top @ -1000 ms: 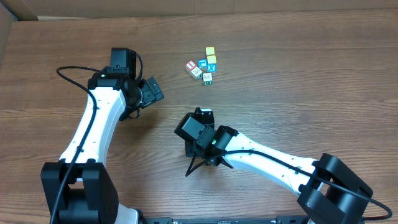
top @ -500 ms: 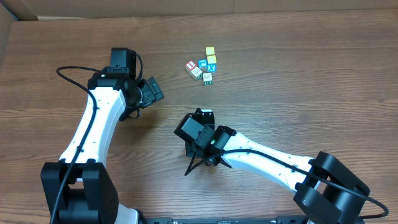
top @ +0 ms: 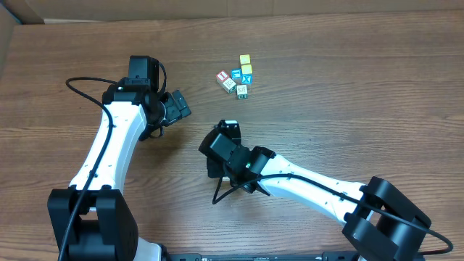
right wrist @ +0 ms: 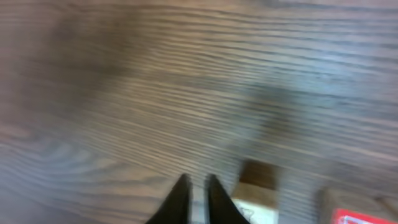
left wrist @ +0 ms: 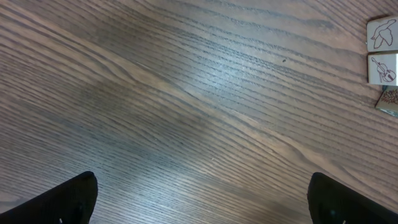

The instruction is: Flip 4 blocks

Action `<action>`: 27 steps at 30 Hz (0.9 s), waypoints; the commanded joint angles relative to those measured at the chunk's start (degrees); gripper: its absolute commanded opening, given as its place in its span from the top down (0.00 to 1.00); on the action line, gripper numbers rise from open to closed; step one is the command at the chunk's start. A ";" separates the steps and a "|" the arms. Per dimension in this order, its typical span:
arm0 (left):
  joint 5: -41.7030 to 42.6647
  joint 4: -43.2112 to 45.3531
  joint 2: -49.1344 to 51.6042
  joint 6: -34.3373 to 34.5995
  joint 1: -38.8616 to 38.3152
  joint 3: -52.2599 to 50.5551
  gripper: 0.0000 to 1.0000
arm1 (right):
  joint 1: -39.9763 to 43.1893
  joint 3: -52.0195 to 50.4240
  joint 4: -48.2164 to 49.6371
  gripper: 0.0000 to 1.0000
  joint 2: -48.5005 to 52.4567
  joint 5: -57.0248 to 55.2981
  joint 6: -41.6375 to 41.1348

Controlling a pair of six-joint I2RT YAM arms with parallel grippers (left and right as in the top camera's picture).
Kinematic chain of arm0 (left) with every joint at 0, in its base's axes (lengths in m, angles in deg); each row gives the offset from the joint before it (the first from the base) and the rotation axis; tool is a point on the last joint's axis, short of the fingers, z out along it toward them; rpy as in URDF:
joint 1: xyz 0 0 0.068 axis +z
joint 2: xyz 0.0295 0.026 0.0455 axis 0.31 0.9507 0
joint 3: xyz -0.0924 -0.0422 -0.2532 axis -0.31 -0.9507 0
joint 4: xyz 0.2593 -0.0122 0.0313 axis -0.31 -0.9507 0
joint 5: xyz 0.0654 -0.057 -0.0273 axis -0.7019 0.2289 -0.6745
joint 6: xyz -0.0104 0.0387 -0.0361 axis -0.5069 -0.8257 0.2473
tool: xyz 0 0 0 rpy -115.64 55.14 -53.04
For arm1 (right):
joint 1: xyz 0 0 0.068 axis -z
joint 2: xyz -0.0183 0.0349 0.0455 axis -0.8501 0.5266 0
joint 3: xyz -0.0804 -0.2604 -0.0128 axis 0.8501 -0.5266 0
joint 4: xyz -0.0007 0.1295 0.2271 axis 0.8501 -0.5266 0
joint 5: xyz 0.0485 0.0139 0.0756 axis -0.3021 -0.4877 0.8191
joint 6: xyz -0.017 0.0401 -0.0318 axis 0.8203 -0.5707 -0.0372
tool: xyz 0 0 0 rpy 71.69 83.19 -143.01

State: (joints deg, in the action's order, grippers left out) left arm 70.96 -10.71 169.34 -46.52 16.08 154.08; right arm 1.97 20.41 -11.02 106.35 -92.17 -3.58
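Blocks (top: 230, 84): tight cluster on the table (top: 348, 87), ahead of both arms, a few more under the right claw, none held.
Handling: probably light, rigid wood; smooth faces may slip; pinch opposite sides squarely.
Left claw (left wrist: 202, 199): fingers wide apart, empty.
Right claw (right wrist: 198, 186): fingers together, empty, short of the cluster.

Table (left wrist: 186, 112): dark wood grain, faint sheen. Blocks (top: 230, 85): pale wood, painted faces. Arms (top: 116, 145): glossy white plastic shells.

Wooden table (top: 362, 94), yellow cubes (top: 245, 60), blue X cube (top: 247, 78)
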 commanded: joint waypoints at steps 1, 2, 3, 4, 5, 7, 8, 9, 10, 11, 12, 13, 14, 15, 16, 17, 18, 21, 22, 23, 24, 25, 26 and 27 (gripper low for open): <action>-0.98 0.04 -0.24 -0.66 0.09 0.42 0.00 | -0.50 -0.22 0.70 0.96 0.57 1.49 0.44; -0.96 0.04 -0.24 -0.66 0.09 0.42 0.00 | -0.92 -0.22 0.70 0.96 0.87 1.51 0.42; -0.98 0.04 -0.22 -0.66 0.09 0.42 0.00 | -1.51 -0.24 0.70 0.96 1.29 1.73 0.39; -0.96 0.04 -0.22 -0.66 0.09 0.42 0.00 | -2.40 -0.24 0.74 0.96 1.92 2.16 0.39; -0.98 0.04 -0.24 -0.66 0.09 0.42 0.00 | -3.37 -0.22 0.81 0.96 2.32 2.12 0.42; -0.96 0.04 -0.24 -0.66 0.09 0.42 0.00 | -5.38 -0.22 0.90 0.96 3.17 1.09 0.44; -0.98 0.04 -0.24 -0.66 0.09 0.42 0.00 | -6.08 -0.22 0.83 0.96 3.52 0.02 0.44; -0.96 0.04 -0.24 -0.66 0.09 0.42 0.00 | -6.67 -0.22 0.68 0.96 3.61 -0.98 0.44; -0.96 0.04 -0.24 -0.66 0.09 0.42 0.00 | -7.08 -0.22 0.59 0.96 3.74 -1.18 0.44; -0.96 0.04 -0.24 -0.66 0.09 0.42 0.00 | -7.26 -0.22 0.44 0.96 3.82 -1.14 0.42; -0.96 0.04 -0.24 -0.66 0.09 0.42 0.00 | -7.41 -0.22 0.02 0.96 3.85 -1.11 0.39; -0.96 0.04 -0.22 -0.66 0.09 0.42 0.00 | -7.45 -0.22 -0.63 0.96 3.89 -1.16 0.35; -0.96 0.04 -0.24 -0.66 0.09 0.42 0.00 | -7.43 -0.22 -1.05 0.96 3.89 -1.18 0.00; -0.96 0.04 -0.24 -0.66 0.09 0.42 0.00 | -7.43 -0.22 -1.29 0.96 3.89 -1.22 -0.22; -0.96 0.04 -0.22 -0.66 0.09 0.42 0.00 | -7.41 -0.24 -1.31 0.96 3.93 -1.51 -0.26; -0.96 0.04 -0.24 -0.66 0.09 0.42 0.00 | -7.37 -0.22 -1.31 0.96 3.93 -2.16 -0.31; -0.96 0.04 -0.24 -0.66 0.09 0.42 0.00 | -7.32 -0.24 -1.46 0.96 3.93 -3.08 -0.72; -0.98 0.04 -0.24 -0.66 0.09 0.42 0.00 | -7.32 -0.24 -2.75 0.96 3.93 -4.61 -2.25; -0.98 0.04 -0.22 -0.66 0.09 0.42 0.00 | -7.32 -0.22 -3.13 0.96 3.93 -4.61 -2.25; -0.96 0.04 -0.24 -0.66 0.09 0.42 0.00 | -7.32 -0.22 -3.54 0.96 3.93 -4.61 -2.47; -0.98 0.04 -0.24 -0.66 0.09 0.42 0.00 | -7.32 -0.22 -4.00 0.96 3.93 -4.59 -3.02; -0.96 0.04 -0.24 -0.66 0.09 0.42 0.00 | -7.34 -0.22 -4.33 0.96 3.93 -4.57 -3.10; -0.98 0.04 -0.24 -0.66 0.09 0.42 0.00 | -7.34 -0.22 -4.63 0.96 3.93 -4.52 -3.21; -0.96 0.04 -0.24 -0.66 0.09 0.42 0.00 | -7.34 -0.22 -4.96 0.96 3.93 -4.55 -3.43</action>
State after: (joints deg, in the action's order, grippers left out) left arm 70.98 -10.71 169.34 -46.52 16.08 154.08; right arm -5.57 20.39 -15.72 110.22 -95.41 -5.59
